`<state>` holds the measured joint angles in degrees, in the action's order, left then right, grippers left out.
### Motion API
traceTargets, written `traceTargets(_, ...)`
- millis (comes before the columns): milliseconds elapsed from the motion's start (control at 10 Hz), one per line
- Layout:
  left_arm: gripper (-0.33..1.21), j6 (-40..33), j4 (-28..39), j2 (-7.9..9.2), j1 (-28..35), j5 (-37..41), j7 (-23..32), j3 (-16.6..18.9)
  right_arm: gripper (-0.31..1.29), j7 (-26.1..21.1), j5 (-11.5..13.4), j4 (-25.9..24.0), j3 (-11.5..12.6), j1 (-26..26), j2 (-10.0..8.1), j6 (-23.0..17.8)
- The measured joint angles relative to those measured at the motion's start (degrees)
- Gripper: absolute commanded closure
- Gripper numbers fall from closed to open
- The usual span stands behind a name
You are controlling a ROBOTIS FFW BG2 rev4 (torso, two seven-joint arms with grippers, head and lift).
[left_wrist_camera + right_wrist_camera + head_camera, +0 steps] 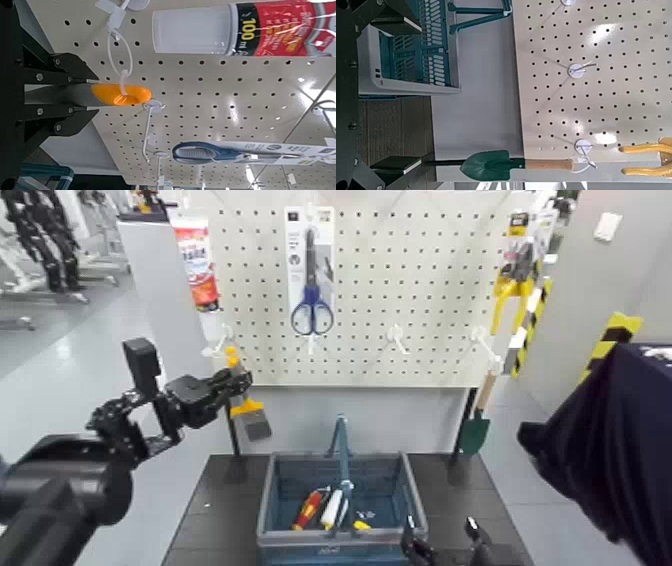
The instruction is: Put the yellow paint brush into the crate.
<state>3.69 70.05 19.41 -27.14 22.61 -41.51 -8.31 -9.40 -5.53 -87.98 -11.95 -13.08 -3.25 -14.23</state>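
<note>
Head view | left pincer (pixel 240 379) by pegboard (pixel 400 250): clamping brush (pixel 255 422) | right pincer (pixel 440 526) near crate (pixel 285 539): spread | crate: screwdriver (pixel 308 510)

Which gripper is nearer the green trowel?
Right. The right gripper is below and left of the trowel; the left gripper is across the pegboard, on the brush handle.

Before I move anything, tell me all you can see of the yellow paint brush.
The flat paint brush with yellow tip, slim dark handle, yellow band and wide grey bristles hangs roughly upright, bristles down, before the white pegboard's lower left. The left gripper is shut on its handle. A thin white loop meets its yellow tip, which looks like smooth plastic.
</note>
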Motion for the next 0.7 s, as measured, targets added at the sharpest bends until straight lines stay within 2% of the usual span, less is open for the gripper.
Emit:
traceTargets(200,1.21,2.1,5.3,-0.33,2.5,0.4,0.8,1.5,0.15,0.0,0.0,0.0,0.0,0.0,0.00,0.2)
traceTargets(700,1.21,6.4,14.0,-1.53,6.5,7.8,5.1,1.3,0.15,0.0,0.0,-0.1,0.0,-0.1,0.04,0.1)
